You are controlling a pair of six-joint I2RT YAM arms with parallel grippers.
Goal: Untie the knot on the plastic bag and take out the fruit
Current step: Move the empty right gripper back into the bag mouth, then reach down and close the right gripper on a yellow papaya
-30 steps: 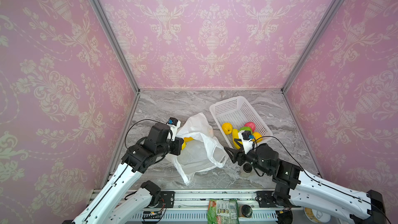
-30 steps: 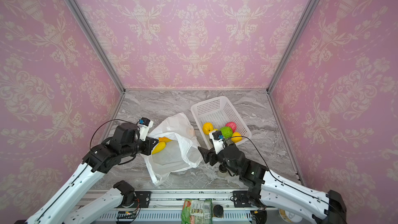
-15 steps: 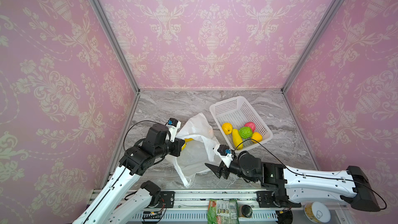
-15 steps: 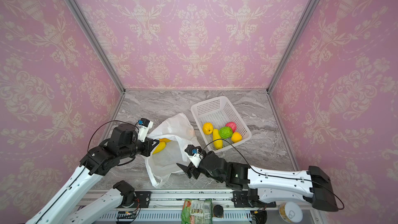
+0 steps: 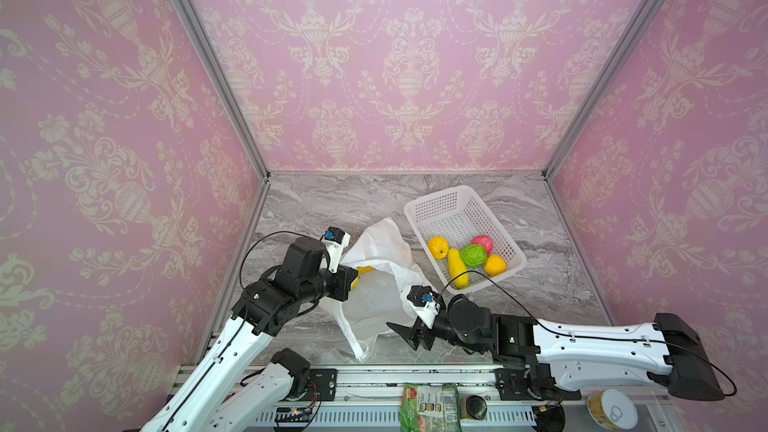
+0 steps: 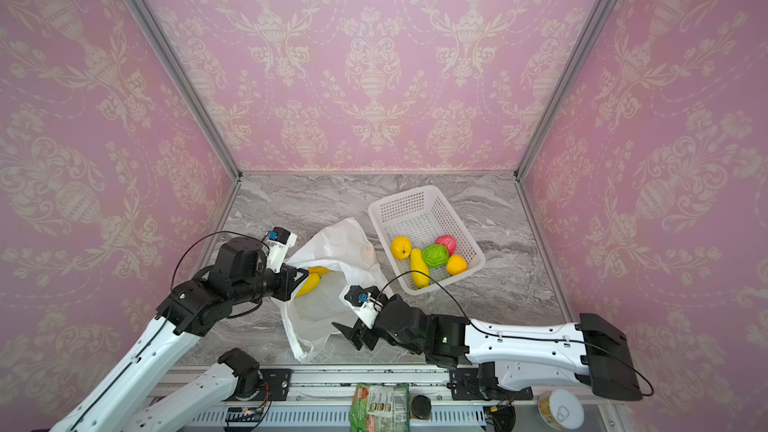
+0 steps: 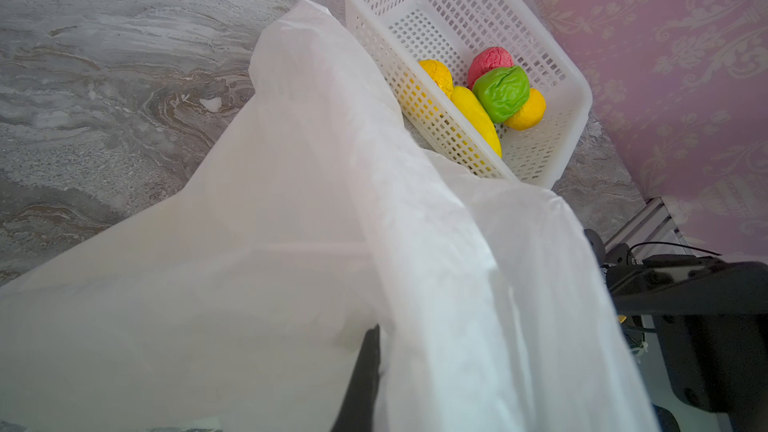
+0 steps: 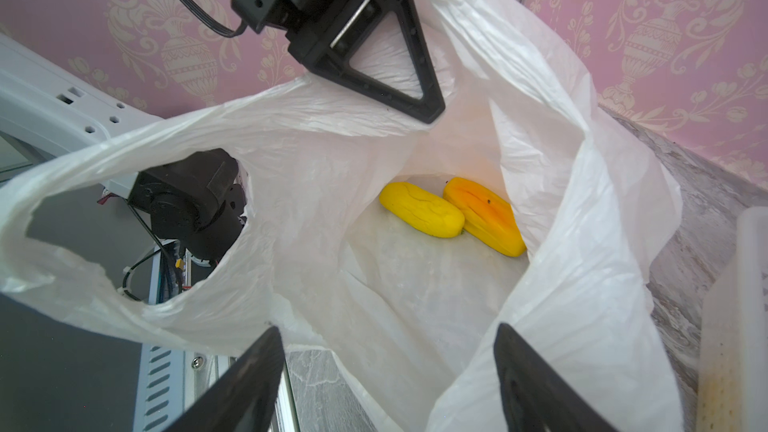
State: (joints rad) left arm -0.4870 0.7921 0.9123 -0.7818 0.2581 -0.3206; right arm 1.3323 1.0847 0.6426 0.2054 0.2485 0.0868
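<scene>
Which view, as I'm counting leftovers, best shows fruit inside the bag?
Right wrist: it looks into the open plastic bag at two elongated yellow fruits. Both top views catch only yellow slivers; the left wrist view shows none.

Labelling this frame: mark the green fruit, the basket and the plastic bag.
green fruit (image 5: 473, 255): in a top view, middle.
basket (image 5: 436, 206): in a top view, far wall.
plastic bag (image 8: 582, 284): right wrist view, sidewall.

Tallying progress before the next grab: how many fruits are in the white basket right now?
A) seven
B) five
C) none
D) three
B: in both top views the basket holds five: a round yellow fruit, a long yellow one, a green one, a pink-red one and an orange one.
</scene>
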